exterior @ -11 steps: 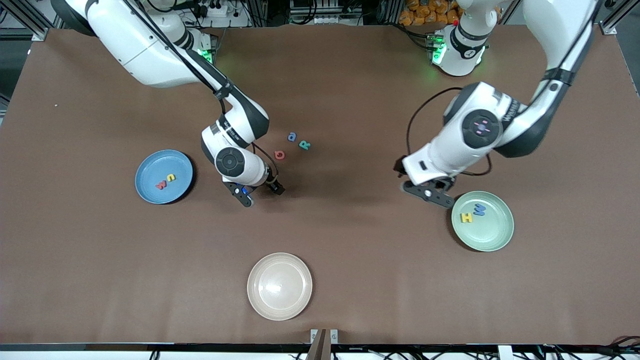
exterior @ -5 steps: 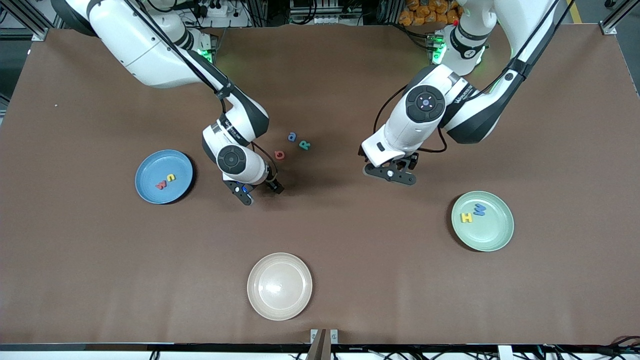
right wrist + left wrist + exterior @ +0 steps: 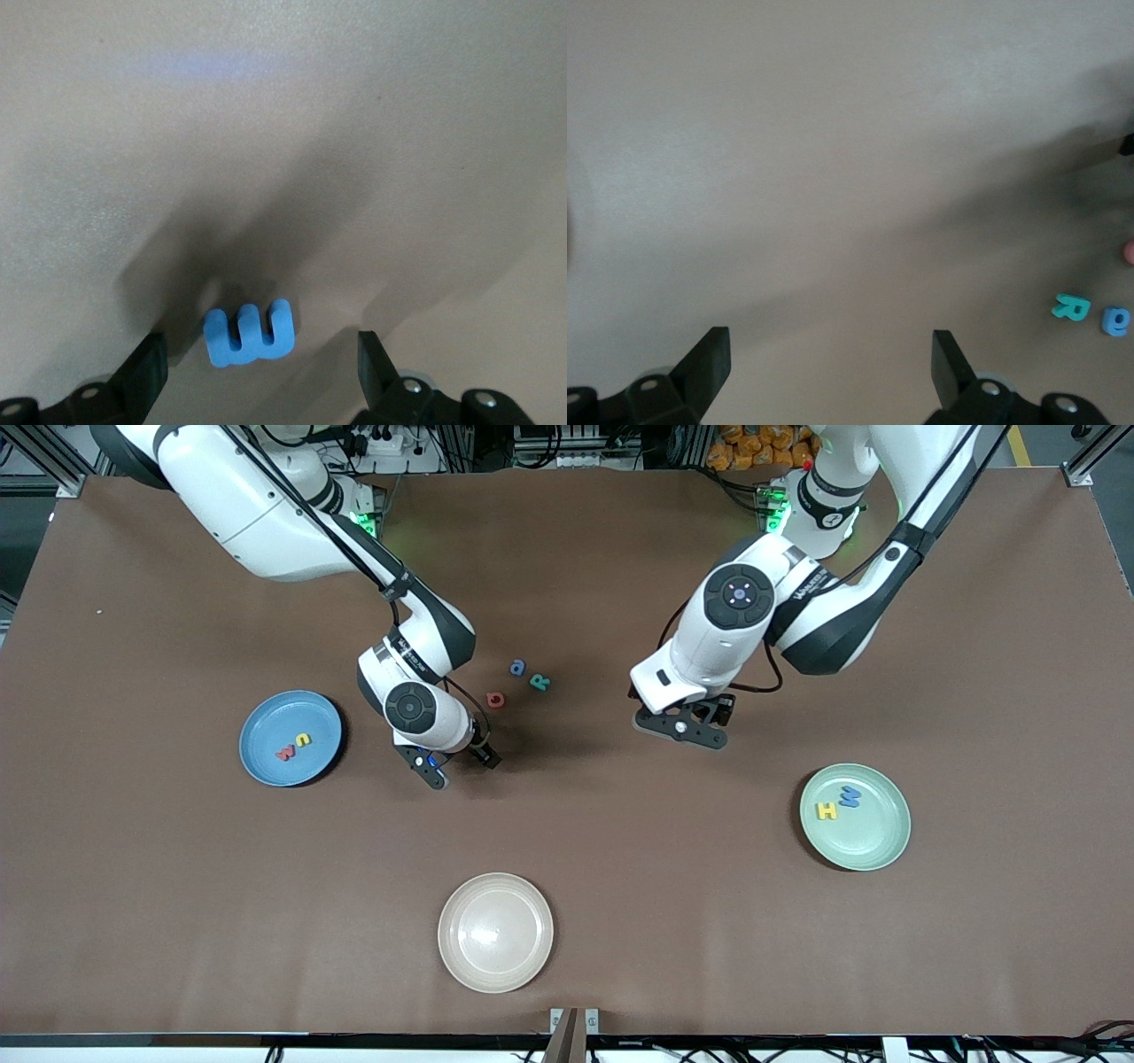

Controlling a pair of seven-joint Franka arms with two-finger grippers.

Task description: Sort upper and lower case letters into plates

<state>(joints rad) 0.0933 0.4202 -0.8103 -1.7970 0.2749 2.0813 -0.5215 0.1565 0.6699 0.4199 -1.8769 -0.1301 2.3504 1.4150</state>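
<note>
While my right end effector (image 3: 257, 376) sits low over the blue m (image 3: 249, 335) on the surface (image 3: 620, 850), fingers spread either side without touching it, my left end effector (image 3: 831, 363) hangs spread over bare surface. The a (image 3: 518, 667), R (image 3: 539, 682) and G (image 3: 495, 700) lie between the arms; w and u sit in the blue plate (image 3: 266, 766), H and W in the green plate (image 3: 877, 846).

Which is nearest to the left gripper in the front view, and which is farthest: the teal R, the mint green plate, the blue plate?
From the left gripper:
1. The teal R, toward the table's middle.
2. The mint green plate, at the left arm's end, nearer the camera.
3. The blue plate, at the right arm's end.
</note>
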